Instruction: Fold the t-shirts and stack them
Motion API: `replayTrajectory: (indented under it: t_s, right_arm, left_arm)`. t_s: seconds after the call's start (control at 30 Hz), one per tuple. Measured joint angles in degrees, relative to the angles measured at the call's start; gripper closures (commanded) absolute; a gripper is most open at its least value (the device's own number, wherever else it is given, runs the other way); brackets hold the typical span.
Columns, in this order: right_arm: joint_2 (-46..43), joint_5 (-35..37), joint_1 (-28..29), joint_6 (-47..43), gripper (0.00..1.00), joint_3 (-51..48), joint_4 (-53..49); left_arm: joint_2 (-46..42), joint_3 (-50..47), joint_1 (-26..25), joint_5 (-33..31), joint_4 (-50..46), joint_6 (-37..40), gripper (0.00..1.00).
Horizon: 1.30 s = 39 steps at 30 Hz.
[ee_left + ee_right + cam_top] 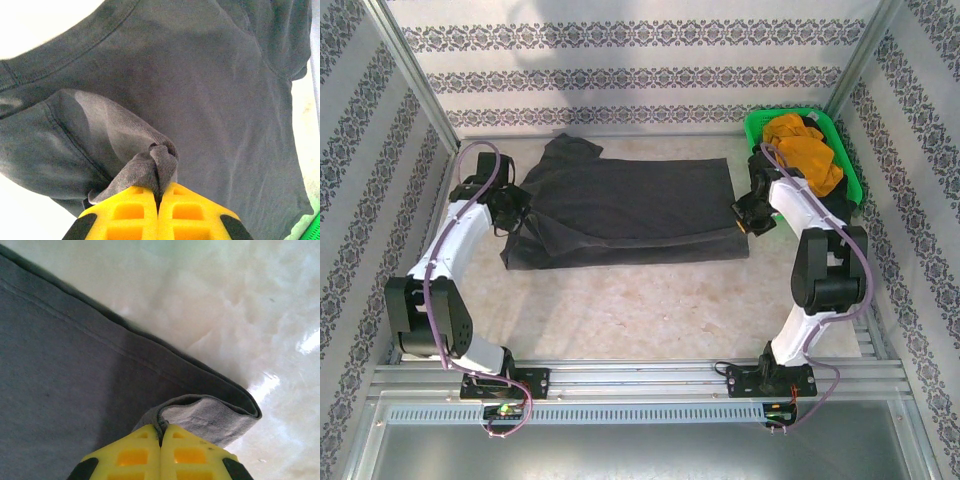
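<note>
Two arms, one shirt between them. Biggest first: the pale table (pixel 640 320), and flat across the middle of it lay the charcoal grey t-shirt (pixel 630 205), long axis running left to right, neck end at the left. The far right corner had the green basket (pixel 853 185) with the mustard orange t-shirt (pixel 805 150) bunched inside.

The left gripper (pixel 510 213) sat at the grey shirt's left end and the right gripper (pixel 748 218) at its hem end, so each arm was nearest its own end, with the cloth lying inward from both. Both jaws were clamped on grey fabric.

The overhead view didn't show what exactly they'd pinched. The left wrist view showed a little wad of cloth (pixel 155 162) by the sleeve, and the right wrist view showed a turned-up hem corner (pixel 215 415). My guess: the next fold depends on both ends lifting together.
</note>
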Motion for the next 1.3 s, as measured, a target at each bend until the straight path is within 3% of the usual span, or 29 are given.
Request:
replayTrajectory:
  t_s: [0.97, 1.0, 1.07, 1.1, 1.13, 1.2, 1.23, 1.3]
  right_arm:
    - [12.9, -0.2, -0.5, -3.7, 1.00, 12.5, -0.2]
    - [13.6, -0.6, -0.5, -3.9, 0.98, 13.1, -0.2]
    - [15.5, -1.4, -0.5, -5.0, 0.78, 14.6, -0.2]
    - [16.3, -1.6, -0.5, -5.6, 0.72, 15.5, -0.2]
    - [16.9, -1.8, -0.6, -6.2, 0.67, 16.5, -0.2]
    - [17.4, -2.5, -0.9, -7.7, 0.59, 17.8, -0.1]
    - [17.4, -2.9, -0.9, -8.4, 0.57, 18.1, 0.0]
    - [17.2, -3.4, -1.1, -10.0, 0.52, 18.1, 0.1]
  left_arm:
    - [12.6, 6.6, 3.9, 0.3, 4.3, 8.0, 1.00]
    - [13.4, 6.9, 4.0, 0.8, 4.9, 8.2, 1.00]
    - [16.0, 7.9, 4.3, 2.5, 6.8, 8.6, 1.00]
    - [17.2, 8.3, 4.5, 3.5, 7.7, 8.8, 0.96]
    - [18.8, 9.2, 4.7, 4.6, 8.7, 9.0, 0.85]
    - [21.9, 10.8, 4.9, 6.8, 10.8, 9.6, 0.55]
    - [23.2, 11.5, 4.9, 7.7, 12.0, 10.1, 0.45]
    - [24.4, 12.3, 4.9, 8.5, 12.9, 10.7, 0.40]
